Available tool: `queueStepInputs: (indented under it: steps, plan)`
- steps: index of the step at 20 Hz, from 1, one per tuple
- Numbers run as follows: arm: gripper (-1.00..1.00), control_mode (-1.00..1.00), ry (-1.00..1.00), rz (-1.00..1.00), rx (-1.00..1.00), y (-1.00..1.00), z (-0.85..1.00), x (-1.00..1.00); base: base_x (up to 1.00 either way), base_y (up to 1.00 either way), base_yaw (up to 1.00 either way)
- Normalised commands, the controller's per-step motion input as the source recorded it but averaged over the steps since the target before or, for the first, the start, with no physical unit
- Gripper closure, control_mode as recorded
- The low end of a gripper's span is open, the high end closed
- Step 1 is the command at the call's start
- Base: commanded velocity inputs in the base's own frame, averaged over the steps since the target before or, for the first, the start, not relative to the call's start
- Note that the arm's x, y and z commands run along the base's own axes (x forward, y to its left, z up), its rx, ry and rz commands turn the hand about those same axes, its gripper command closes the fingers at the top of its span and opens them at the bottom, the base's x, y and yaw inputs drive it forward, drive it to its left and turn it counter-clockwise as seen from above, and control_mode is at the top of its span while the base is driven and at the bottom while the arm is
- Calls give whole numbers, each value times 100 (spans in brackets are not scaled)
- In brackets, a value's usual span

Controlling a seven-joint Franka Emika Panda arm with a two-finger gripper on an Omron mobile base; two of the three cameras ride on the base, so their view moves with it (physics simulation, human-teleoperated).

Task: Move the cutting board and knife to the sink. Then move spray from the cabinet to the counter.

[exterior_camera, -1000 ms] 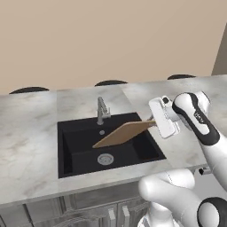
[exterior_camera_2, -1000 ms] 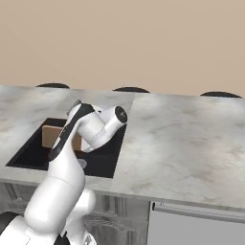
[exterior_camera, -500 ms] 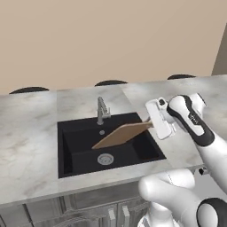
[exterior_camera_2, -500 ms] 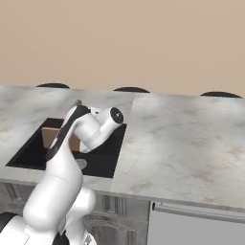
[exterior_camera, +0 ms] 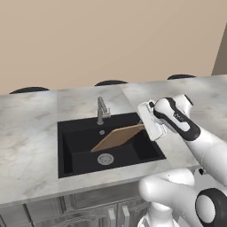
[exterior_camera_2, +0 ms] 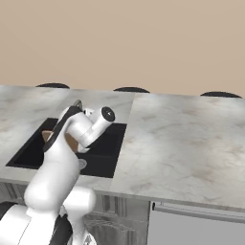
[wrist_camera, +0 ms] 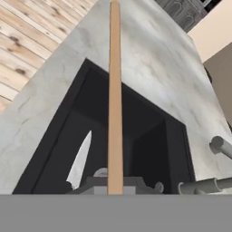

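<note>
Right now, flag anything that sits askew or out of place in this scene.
The cutting board hangs tilted over the sink, one end raised at the gripper and the other dipping into the basin. The knife lies on the sink floor.

One cutting board [exterior_camera: 118, 137], one knife [wrist_camera: 80, 161].

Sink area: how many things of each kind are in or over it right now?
Cutting board: 1
Knife: 1
Faucet: 1
Drain: 1
Total: 4
</note>
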Motion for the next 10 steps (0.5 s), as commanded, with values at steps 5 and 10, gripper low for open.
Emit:
queueStepInputs:
  steps: [5, 10]
  plan:
    - [100, -100, 0, 0, -1, 16, -33, 27, 0, 0, 0]
    - [100, -100, 0, 0, -2, 17, -37, 26, 0, 0, 0]
